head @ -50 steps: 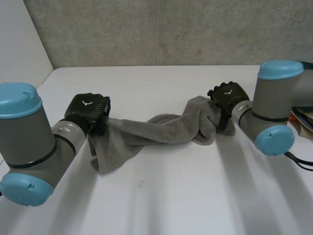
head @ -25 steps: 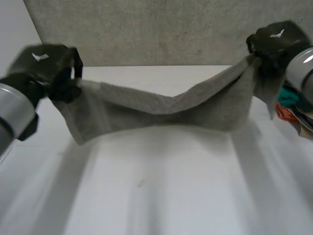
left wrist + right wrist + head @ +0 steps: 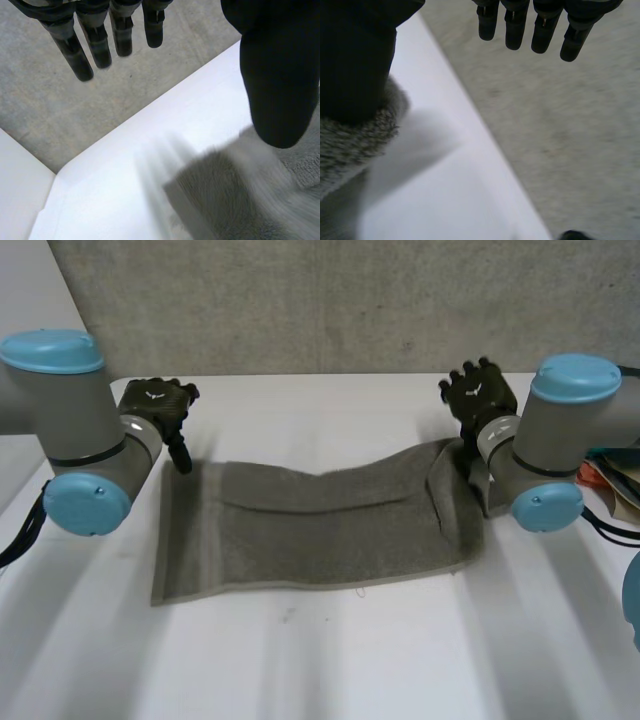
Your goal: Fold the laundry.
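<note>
A grey towel [image 3: 320, 525] lies spread across the white table [image 3: 330, 660], with its right end folded over and rucked near my right arm. My left hand [image 3: 155, 405] hovers just beyond the towel's far left corner, open, fingers straight and thumb apart. In the left wrist view the towel [image 3: 225, 200] lies under the thumb [image 3: 277, 75], with nothing held. My right hand [image 3: 480, 395] is above the far right corner, open as well. In the right wrist view its thumb [image 3: 355, 60] stands right at the towel's edge [image 3: 345, 145], the fingers [image 3: 542, 30] spread and empty.
A heap of coloured laundry [image 3: 615, 475] lies at the table's right edge behind my right arm. A grey wall runs along the table's far edge, close beyond both hands.
Half a second ago both hands held the towel stretched in the air. Now it lies flat on the table and both hands have opened and let go.
</note>
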You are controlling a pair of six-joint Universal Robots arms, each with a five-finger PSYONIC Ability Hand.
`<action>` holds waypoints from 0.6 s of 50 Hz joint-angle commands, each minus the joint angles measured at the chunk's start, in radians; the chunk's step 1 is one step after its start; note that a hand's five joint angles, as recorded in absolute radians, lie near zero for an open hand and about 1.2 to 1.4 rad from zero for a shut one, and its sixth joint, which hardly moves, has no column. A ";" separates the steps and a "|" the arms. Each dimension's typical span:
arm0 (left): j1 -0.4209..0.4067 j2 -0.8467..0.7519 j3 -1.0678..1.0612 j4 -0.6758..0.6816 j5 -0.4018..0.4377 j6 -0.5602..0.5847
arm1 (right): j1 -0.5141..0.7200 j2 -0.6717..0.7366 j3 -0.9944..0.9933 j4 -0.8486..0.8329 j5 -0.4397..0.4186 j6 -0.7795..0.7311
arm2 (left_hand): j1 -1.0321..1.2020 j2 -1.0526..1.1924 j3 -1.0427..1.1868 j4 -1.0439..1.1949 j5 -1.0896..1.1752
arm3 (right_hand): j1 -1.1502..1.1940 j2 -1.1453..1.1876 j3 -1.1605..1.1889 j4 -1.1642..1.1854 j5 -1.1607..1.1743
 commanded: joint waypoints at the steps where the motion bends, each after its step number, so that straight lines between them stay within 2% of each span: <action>1: 0.002 0.114 -0.070 -0.043 -0.030 -0.004 | -0.008 -0.193 0.183 -0.134 0.030 0.041 | -0.029 -0.105 -0.109 -0.105 -0.109 | -0.044 -0.034 -0.042 -0.046 -0.046; 6: 0.008 0.281 -0.297 -0.056 0.017 0.010 | -0.030 -0.350 0.352 -0.043 -0.068 0.052 | -0.029 -0.105 -0.109 -0.105 -0.109 | -0.044 -0.034 -0.042 -0.046 -0.046; 7: 0.014 0.329 -0.379 -0.059 0.055 0.025 | -0.037 -0.385 0.401 0.011 -0.109 0.043 | -0.029 -0.105 -0.109 -0.105 -0.109 | -0.044 -0.034 -0.042 -0.046 -0.046; 10: 0.020 0.390 -0.505 -0.072 0.118 0.056 | -0.051 -0.422 0.462 0.091 -0.154 0.028 | -0.029 -0.105 -0.109 -0.105 -0.109 | -0.044 -0.034 -0.042 -0.046 -0.046; 14: 0.039 0.467 -0.694 -0.068 0.222 0.107 | -0.077 -0.459 0.553 0.191 -0.200 0.012 | 0.124 0.048 0.045 0.048 0.044 | -0.044 -0.034 -0.042 -0.046 -0.046; 17: 0.045 0.472 -0.803 -0.005 0.310 0.149 | -0.093 -0.471 0.640 0.212 -0.217 0.012 | 0.291 0.215 0.212 0.215 0.211 | -0.044 -0.034 -0.042 -0.046 -0.046; 21: 0.062 0.409 -0.833 0.099 0.310 0.177 | -0.100 -0.472 0.705 0.165 -0.233 0.012 | 0.321 0.245 0.242 0.245 0.241 | -0.044 -0.034 -0.042 -0.046 -0.046; 30: 0.076 0.305 -0.814 0.240 0.283 0.194 | -0.102 -0.469 0.788 0.065 -0.232 0.020 | 0.321 0.245 0.242 0.245 0.241 | -0.044 -0.034 -0.042 -0.046 -0.046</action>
